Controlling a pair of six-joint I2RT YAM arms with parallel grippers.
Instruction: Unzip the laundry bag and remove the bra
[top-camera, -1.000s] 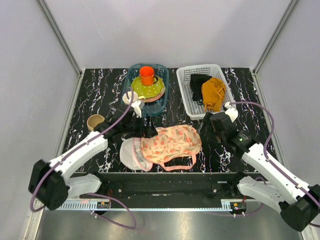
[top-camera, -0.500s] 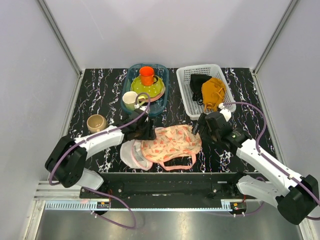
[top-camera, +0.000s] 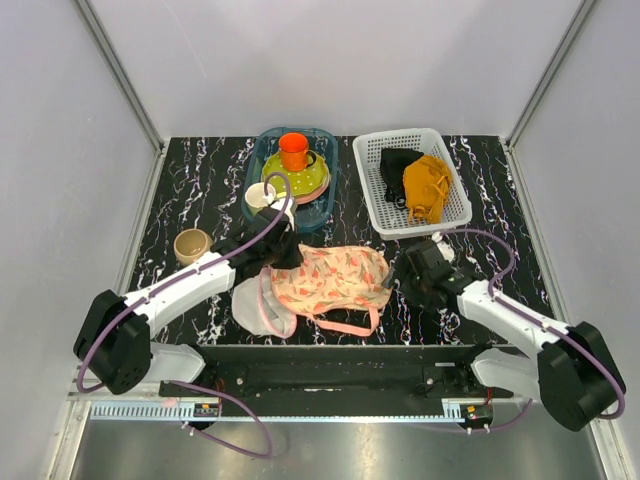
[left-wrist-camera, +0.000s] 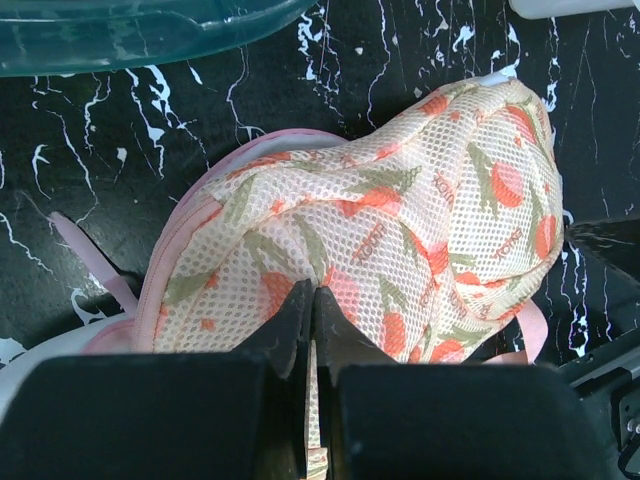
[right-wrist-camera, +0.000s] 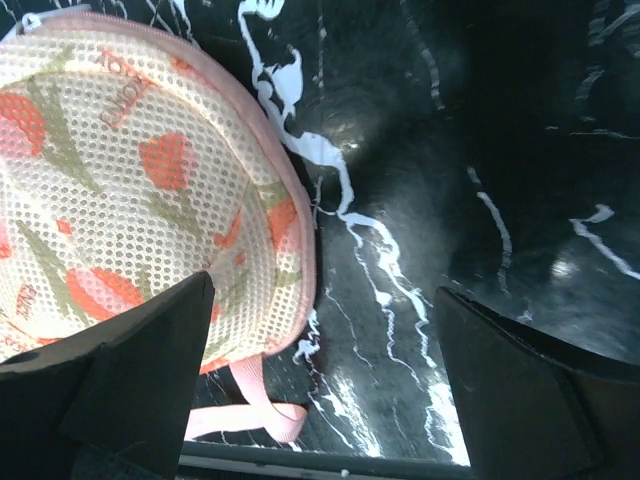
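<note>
Laundry bag (left-wrist-camera: 400, 230): matt, open-weave mesh cloth with woven pink edging. Desk (right-wrist-camera: 480, 150): glossy black, white-veined marble-look surface. Basket (top-camera: 372, 200): white perforated plastic. Tub (left-wrist-camera: 150, 35): smooth translucent teal plastic.

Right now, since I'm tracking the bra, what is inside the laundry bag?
Nothing inside shows. Printed mesh of the laundry bag covers its contents, so no bra is visible. Only a pink strap trails at its near edge.

1. laundry bag (left-wrist-camera: 400, 230): contents not discernible through the printed mesh. Its far-left corner is covered by the left gripper (left-wrist-camera: 313, 300), pinched onto its fabric. The right wrist view crops it at left.
2. teal tub (left-wrist-camera: 130, 35): cropped by the top edge.
3. black garment (top-camera: 396, 160): partly under the mustard garment (top-camera: 425, 187).
</note>
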